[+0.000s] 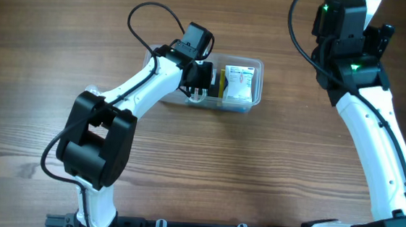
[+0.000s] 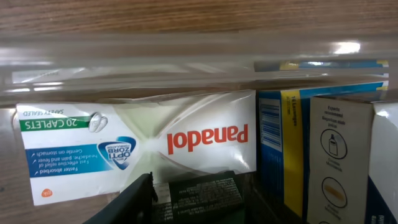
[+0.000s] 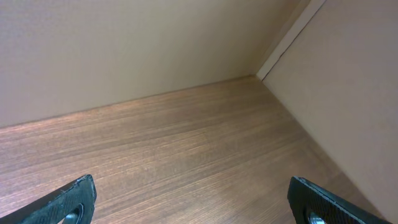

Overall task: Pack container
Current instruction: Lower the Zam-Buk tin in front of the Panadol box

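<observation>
The container [image 1: 260,66] is seen at the upper middle of the surface [image 1: 256,176], with boxes [image 2: 292,149] stood on edge, likely to save room. The left pincer [image 1: 199,83] is positioned over its left end, facing a Panadol box [image 2: 143,143]; it is partly open. The right pincer [image 3: 196,204] is held wide and empty at upper right, apparently to stay clear.

container [image 1: 259,82]: clear plastic, glossy, glare streaks on wall
table [image 1: 256,176]: wood grain, smooth, low sheen
Panadol box [image 2: 143,146]: printed card, slight gloss
blue box [image 2: 280,149]: printed card
arm shells [image 1: 143,87]: white plastic, smooth; joints black, matt
right gripper fingers [image 3: 65,202]: black, matt
</observation>
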Tool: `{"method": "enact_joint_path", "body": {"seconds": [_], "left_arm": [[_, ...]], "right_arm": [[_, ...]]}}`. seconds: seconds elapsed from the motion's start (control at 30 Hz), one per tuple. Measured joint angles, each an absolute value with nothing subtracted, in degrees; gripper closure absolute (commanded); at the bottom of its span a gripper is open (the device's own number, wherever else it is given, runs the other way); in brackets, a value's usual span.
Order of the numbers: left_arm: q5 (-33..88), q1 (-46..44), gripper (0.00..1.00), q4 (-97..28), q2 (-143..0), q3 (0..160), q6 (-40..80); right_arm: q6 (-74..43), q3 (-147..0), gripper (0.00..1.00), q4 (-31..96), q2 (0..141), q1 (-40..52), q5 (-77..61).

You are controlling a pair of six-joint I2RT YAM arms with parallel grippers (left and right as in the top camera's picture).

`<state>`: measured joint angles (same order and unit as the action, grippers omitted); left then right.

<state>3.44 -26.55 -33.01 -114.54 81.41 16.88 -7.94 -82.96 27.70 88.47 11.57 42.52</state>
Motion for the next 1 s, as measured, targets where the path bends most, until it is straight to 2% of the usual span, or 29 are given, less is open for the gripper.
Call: {"method": "enact_joint_path", "body": {"seconds": [0.4,0.63,0.73,1.0], "left_arm": [[3.44,-26.55,0.47,-32.86,-114.54,81.41,16.88],[3.44,-26.55,0.49,-30.83,-114.54,81.41,16.88],[3.44,-26.55,0.53,-32.01,-114.54,81.41,16.91],[3.42,-26.55,0.73,-34.37,-112.71,81.41,16.86]], "right_arm": [[-7.92,-82.94,0.0,27.73,88.47,11.57,42.52],[-7.92,-82.94,0.0,27.73,88.47,11.57,42.52],[-7.92,-82.96,0.0,27.7,88.47,11.57,42.52],[-7.92,-82.96,0.0,27.73,88.47,11.57,42.52]]}}
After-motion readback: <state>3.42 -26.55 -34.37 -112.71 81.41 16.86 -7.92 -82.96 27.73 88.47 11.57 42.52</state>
